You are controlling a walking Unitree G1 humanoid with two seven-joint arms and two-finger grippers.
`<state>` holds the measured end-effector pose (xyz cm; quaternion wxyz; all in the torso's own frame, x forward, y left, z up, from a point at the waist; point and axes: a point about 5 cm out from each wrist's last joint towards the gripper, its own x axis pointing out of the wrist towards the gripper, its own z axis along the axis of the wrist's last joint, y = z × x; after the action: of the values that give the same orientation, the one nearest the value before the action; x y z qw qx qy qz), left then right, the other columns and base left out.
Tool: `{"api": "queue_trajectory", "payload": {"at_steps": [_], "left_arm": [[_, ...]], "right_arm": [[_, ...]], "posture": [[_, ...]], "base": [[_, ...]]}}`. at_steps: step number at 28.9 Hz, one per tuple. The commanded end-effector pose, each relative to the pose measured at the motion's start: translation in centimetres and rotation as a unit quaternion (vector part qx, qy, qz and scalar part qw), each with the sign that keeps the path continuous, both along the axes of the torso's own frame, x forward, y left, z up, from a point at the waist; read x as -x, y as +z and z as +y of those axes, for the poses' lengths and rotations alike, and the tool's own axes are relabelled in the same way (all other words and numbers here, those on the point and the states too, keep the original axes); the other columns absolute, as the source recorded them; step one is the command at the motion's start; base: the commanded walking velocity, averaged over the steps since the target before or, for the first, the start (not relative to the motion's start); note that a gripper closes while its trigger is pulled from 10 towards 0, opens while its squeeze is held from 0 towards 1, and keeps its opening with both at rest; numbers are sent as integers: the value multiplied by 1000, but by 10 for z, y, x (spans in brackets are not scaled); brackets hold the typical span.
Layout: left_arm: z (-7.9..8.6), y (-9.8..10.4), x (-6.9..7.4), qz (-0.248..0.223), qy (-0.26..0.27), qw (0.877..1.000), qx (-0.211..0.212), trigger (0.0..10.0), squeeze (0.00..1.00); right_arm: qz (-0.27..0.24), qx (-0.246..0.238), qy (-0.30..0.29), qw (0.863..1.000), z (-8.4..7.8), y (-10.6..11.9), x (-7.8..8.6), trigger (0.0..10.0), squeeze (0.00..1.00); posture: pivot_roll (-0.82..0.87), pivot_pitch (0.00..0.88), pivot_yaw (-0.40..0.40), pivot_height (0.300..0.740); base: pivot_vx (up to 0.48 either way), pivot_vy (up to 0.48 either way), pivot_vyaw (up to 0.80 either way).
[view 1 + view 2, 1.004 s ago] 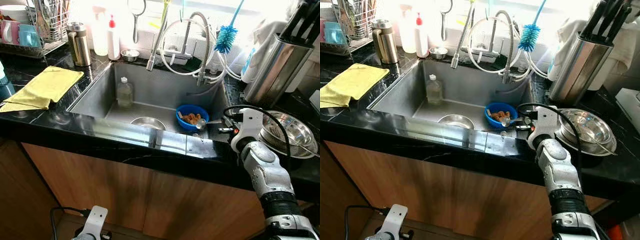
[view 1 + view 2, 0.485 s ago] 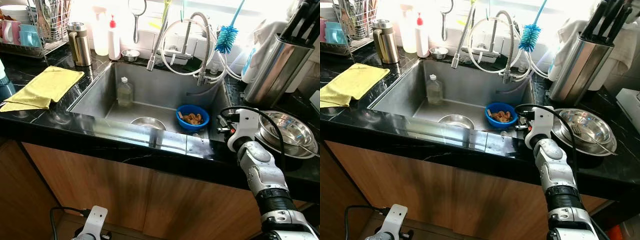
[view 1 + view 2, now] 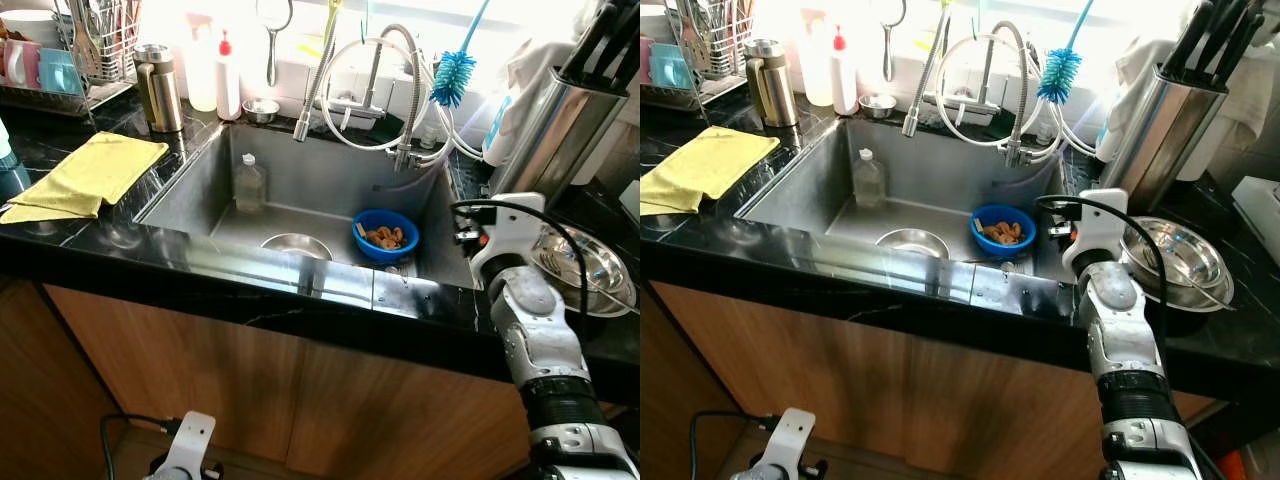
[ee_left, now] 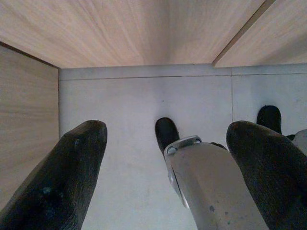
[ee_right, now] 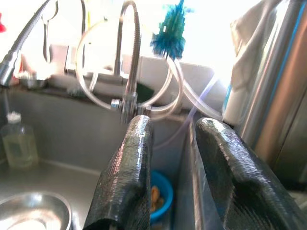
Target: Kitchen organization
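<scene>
1. Right gripper is raised at the right-hand rim of the sink; I see its two black fingers a small gap apart, with nothing between them.
2. My right arm reaches up over the black tabletop just right of the sink, beside the steel bowl that sits there.
3. Inside the sink, the blue bowl holding brown food scraps sits at the right end of the basin floor.
4. Left of it on the sink floor lies a small steel bowl, and a clear bottle stands at the back wall.
5. Over the sink's back edge I see the faucet hoses and a blue bottle brush.
6. Left of the sink, a yellow cloth lies on the tabletop.
7. Left gripper hangs idle by the floor, fingers wide apart and empty.
</scene>
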<state>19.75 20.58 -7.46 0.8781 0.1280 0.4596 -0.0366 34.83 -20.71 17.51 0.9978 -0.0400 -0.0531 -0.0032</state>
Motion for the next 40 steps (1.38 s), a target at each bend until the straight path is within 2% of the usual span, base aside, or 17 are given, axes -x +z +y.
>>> {"api": "queue_trajectory", "payload": {"at_steps": [1, 6, 10, 11, 16, 17, 18, 19, 22, 23, 24, 25, 30, 31, 34, 35, 40], "left_arm": [[-3, -1, 0, 3, 1, 1000, 0, 10000, 0], [-2, -1, 1, 5, -1, 1000, -2, 10000, 0], [-2, -1, 1, 6, -1, 1000, -2, 10000, 0], [-2, -1, 1, 6, -2, 1000, -2, 10000, 0], [-2, -1, 1, 7, -5, 1000, 0, 10000, 0], [-2, -1, 1, 7, -7, 1000, 0, 10000, 0], [-2, -1, 1, 7, -8, 1000, 0, 10000, 0], [-2, -1, 1, 8, -8, 1000, 0, 10000, 0], [-2, -1, 1, 7, -9, 1000, 0, 10000, 0], [-2, -1, 1, 7, -9, 1000, -1, 10000, 0], [-2, -1, 1, 7, -8, 1000, -1, 10000, 0], [-2, -1, 1, 8, -8, 1000, -1, 10000, 0], [-2, -2, 2, 9, -9, 1000, -2, 10000, 0], [-2, -2, 2, 9, -9, 1000, -1, 10000, 0], [-2, -2, 2, 9, -9, 1000, -1, 10000, 0], [-2, -2, 2, 9, -9, 1000, -1, 10000, 0], [-1, -2, 2, 9, -10, 1000, -1, 10000, 0]], "right_arm": [[-21, 11, -27, 999, -9, 7, 10, 10000, 0], [-60, 29, -120, 990, -44, 18, 61, 10000, 0], [-67, 30, -147, 986, -53, 17, 77, 10000, 0], [-57, 25, -175, 983, -62, 7, 91, 10000, 0], [-27, 21, -215, 976, -74, -11, 112, 10000, 0], [-20, 15, -222, 975, -75, -13, 119, 10000, 125], [-18, 12, -227, 974, -76, -14, 121, 10000, 729], [-16, 11, -234, 972, -77, -14, 123, 10000, 1000], [-12, 3, -250, 968, -79, -14, 127, 10000, 1000], [-8, 8, -255, 967, -80, -16, 127, 10000, 129], [-9, 8, -258, 966, -80, -16, 127, 10000, 129], [-12, 7, -260, 965, -80, -16, 126, 10000, 0], [-15, -3, -264, 964, -79, -15, 123, 10000, 0], [-9, -2, -264, 964, -78, -17, 124, 10000, 220], [0, 2, -267, 964, -78, -21, 125, 10000, 204], [3, 0, -275, 961, -79, -23, 126, 10000, 0], [10, -14, -301, 954, -86, -28, 132, 10000, 0]], "posture": [[150, 0, -136, 736], [136, 0, -137, 736], [130, 0, -138, 736], [122, 0, -136, 736], [117, 0, -134, 736], [114, 0, -132, 736], [112, 0, -134, 736], [113, 0, -135, 736], [116, 0, -135, 736], [123, 0, -138, 736], [124, 0, -139, 736], [125, 0, -140, 736], [129, 0, -141, 736], [131, 0, -142, 736], [131, 0, -142, 736], [129, 0, -140, 736], [126, 0, -138, 736]], "base": [[0, 0, 0], [0, 0, 0], [0, 0, 0], [0, 0, 0], [0, 0, 0], [0, 0, 0], [0, 0, 0], [0, 0, 0], [0, 0, 0], [0, 0, 0], [0, 0, 0], [0, 0, 0], [0, 0, 0], [0, 0, 0], [0, 0, 0], [0, 0, 0], [0, 0, 0]]}}
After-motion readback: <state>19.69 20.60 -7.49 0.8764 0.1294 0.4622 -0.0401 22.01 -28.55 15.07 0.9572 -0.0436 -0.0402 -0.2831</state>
